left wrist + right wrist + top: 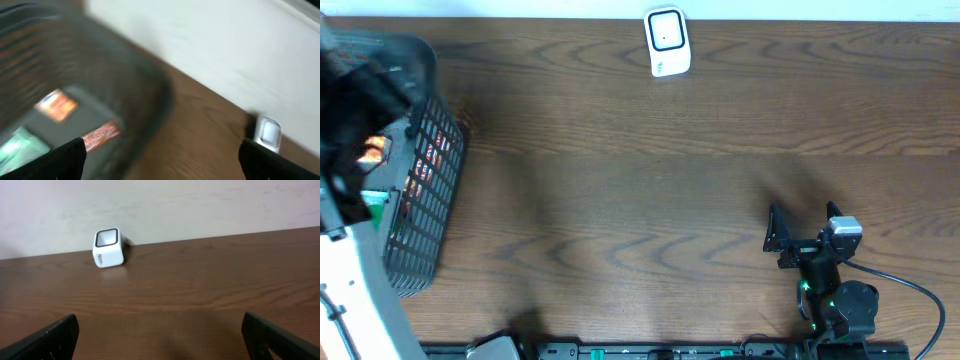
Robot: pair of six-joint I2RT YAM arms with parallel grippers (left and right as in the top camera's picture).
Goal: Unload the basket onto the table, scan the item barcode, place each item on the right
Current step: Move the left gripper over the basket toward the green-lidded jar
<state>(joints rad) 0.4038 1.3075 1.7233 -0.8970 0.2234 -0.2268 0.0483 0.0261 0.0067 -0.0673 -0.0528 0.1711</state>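
A white barcode scanner (667,42) with a dark window stands at the table's far edge; it also shows as the scanner (108,247) and, blurred, the scanner (267,132). A dark grey plastic basket (425,200) at the far left holds several items, among them an orange packet (57,105), a reddish one (102,134) and a green one (20,145), all blurred. My left gripper (162,162) hangs open over the basket's rim, nothing between its fingers. Low at the right front, my right gripper (804,222) is open and empty, facing the scanner.
A pale wall (200,205) runs behind the table's far edge. The brown wooden tabletop (640,200) stretches between basket and right arm. A black cable (910,285) trails from the right gripper.
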